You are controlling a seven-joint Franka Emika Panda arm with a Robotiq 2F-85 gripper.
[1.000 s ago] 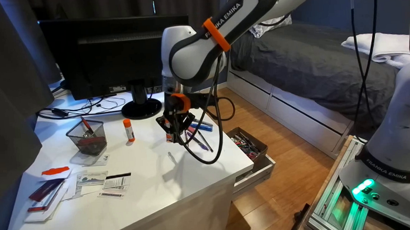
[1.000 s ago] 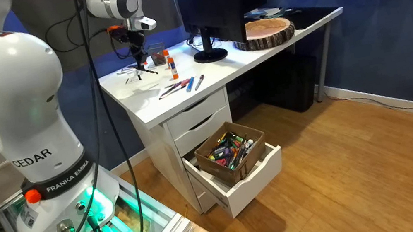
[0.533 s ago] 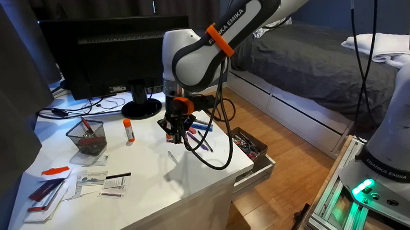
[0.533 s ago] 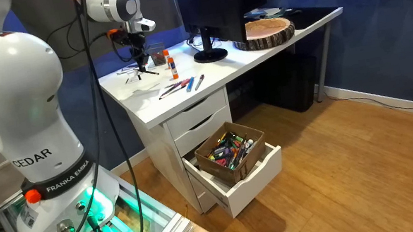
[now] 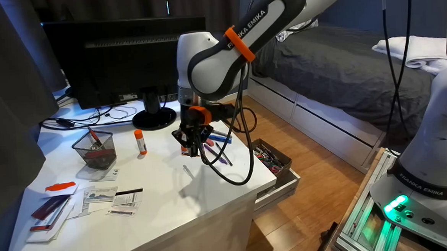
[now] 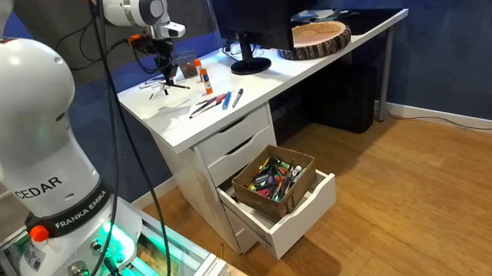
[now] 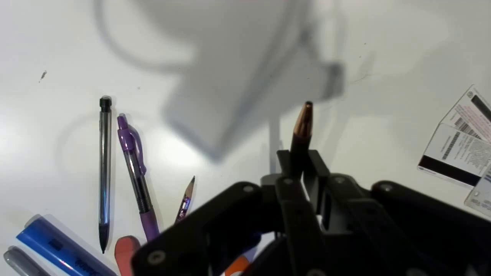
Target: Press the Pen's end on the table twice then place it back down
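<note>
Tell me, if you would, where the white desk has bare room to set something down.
In an exterior view, a wide bare patch of desk runs from the black-striped cards to the near edge. Another lies between those cards and the glue stick nearer the mesh cup. Toward the open drawer it's crowded: purple pen, mechanical pencil, blue marker.

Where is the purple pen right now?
In the wrist view, the purple pen lies in the left half, on the white table, between the thin silvery stick on its left and the sharpened pencil on its right.
</note>
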